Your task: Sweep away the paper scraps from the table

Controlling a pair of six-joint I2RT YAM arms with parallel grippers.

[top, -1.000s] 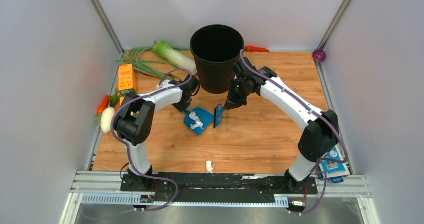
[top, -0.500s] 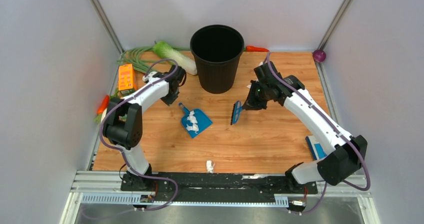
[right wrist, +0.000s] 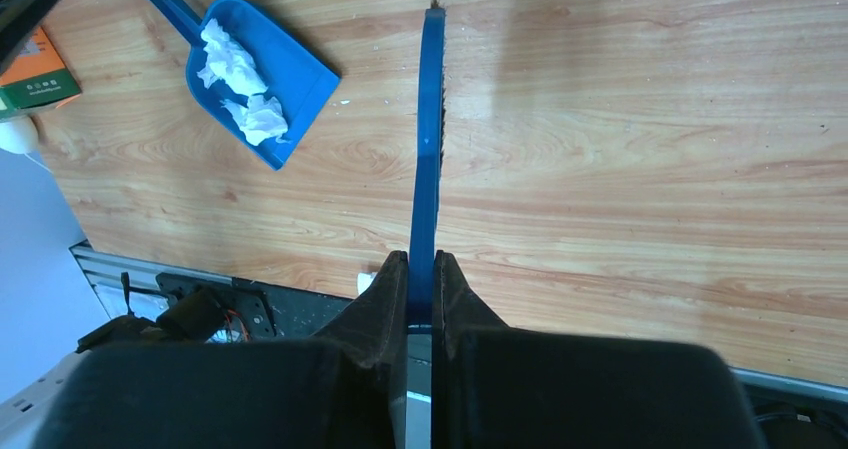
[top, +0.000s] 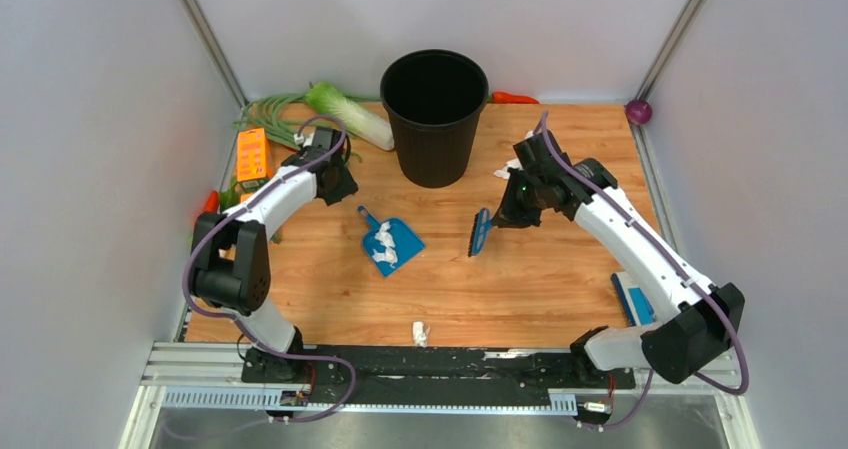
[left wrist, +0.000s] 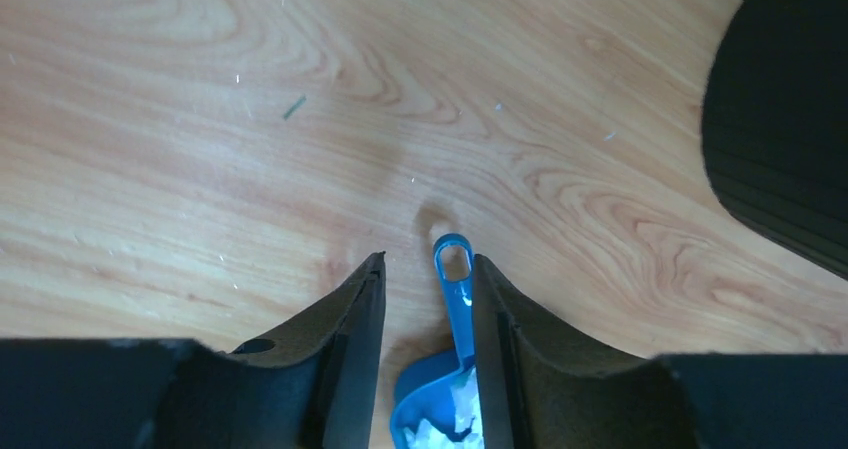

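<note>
light wood-grain table (top: pixel 540 289): right gripper (right wrist: pixel 421 269) clenched a thin flat blue plastic brush (right wrist: pixel 430 119); left gripper (left wrist: pixel 427 262) released, jaws parted, off the scoop-shaped blue plastic dustpan (top: pixel 407 237), which held crumpled white paper scraps (right wrist: pixel 232 64); one wad (top: pixel 421 332) lay near the rail (top: pixel 440 361).

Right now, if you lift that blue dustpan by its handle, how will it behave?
The dustpan looks like thin moulded plastic, so probably stiff and light. Its open front may spill the loose paper scraps if tipped.

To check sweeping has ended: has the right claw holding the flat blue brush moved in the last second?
Yes. The right claw moved rightward, from just below the round black plastic bucket to past its right edge, farther from the blue dustpan.
</note>
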